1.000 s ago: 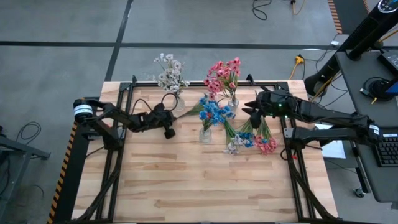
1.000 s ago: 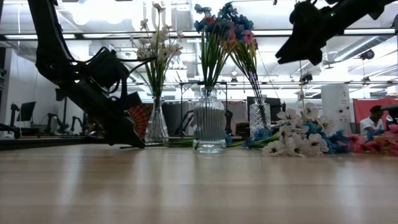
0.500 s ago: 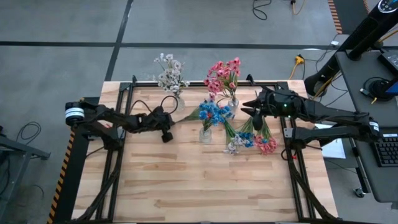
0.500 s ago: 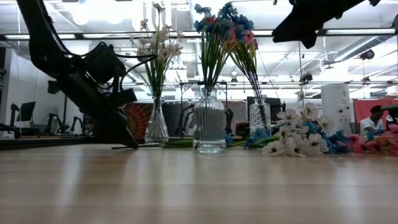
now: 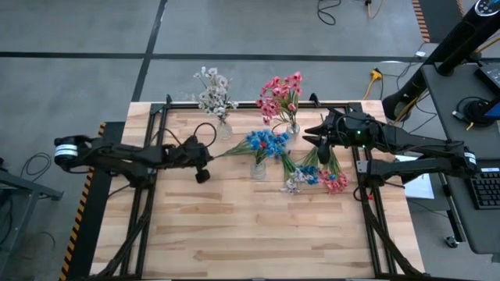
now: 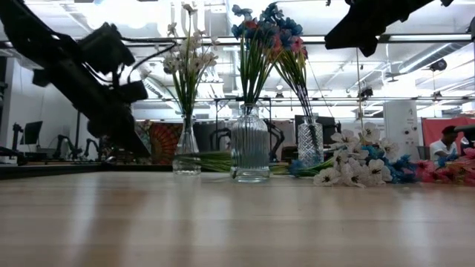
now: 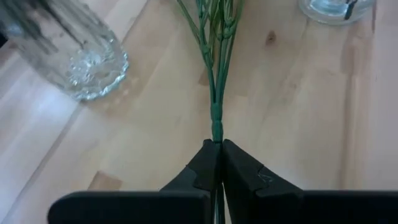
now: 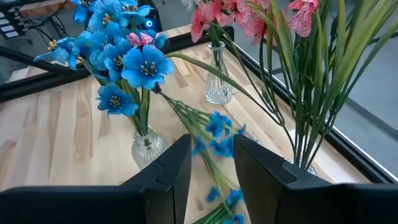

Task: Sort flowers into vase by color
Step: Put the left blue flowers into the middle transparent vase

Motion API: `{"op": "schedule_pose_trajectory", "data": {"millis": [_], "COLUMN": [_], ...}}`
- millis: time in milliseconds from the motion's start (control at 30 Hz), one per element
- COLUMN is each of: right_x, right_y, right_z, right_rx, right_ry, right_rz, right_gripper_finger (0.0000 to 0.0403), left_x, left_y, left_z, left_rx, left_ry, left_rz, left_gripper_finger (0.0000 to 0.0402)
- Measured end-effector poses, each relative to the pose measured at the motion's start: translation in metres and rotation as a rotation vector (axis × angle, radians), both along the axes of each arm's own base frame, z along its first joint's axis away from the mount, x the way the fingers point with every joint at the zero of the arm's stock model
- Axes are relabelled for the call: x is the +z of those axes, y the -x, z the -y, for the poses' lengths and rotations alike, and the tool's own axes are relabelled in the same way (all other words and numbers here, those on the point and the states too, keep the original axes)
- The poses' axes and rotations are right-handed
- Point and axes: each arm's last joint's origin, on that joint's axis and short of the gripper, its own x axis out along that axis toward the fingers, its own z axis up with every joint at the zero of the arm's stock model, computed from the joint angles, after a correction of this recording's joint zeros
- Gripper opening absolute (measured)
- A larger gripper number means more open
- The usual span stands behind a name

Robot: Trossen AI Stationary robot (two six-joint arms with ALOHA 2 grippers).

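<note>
Since a second ago, the left gripper (image 5: 201, 168) has been drawn back toward its side, a blue spray (image 5: 263, 141) trailing low across the table behind it. From above, the right gripper (image 5: 319, 142) is seen hovering over the loose pile (image 5: 316, 173). At table height, three vases (image 6: 250, 152) stand upright. At the left wrist, fingers (image 7: 205, 163) are seen pinched shut on the stem's (image 7: 216, 118) tip. At the right wrist, the jaws stand apart, seemingly empty. Light and whippy, the spray is best held further up the stem.
</note>
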Motion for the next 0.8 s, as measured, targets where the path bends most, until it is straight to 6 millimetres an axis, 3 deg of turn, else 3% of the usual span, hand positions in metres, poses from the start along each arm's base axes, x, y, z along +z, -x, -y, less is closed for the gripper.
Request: {"op": "schedule_pose_trajectory", "data": {"millis": [333,600,800], "right_x": [0.000,0.000,0.000], "right_y": [0.000,0.000,0.000], "right_z": [0.000,0.000,0.000], "right_rx": [0.004,0.005,0.006], "right_ry": [0.009,0.010,0.010], "right_rz": [-0.003,-0.003,-0.004], "right_gripper_finger": [0.0112,0.0111,0.0111], "left_x": [0.025,0.048,0.080], "left_y": [0.013,0.026,0.032], "left_z": [0.020,0.024,0.022], "left_rx": [-0.005,-0.003,0.039], "left_ry": [-0.004,-0.025,-0.060], "left_rz": [0.112,0.245,0.262], "left_gripper_finger": [0.0000,0.0000,0.0000]}}
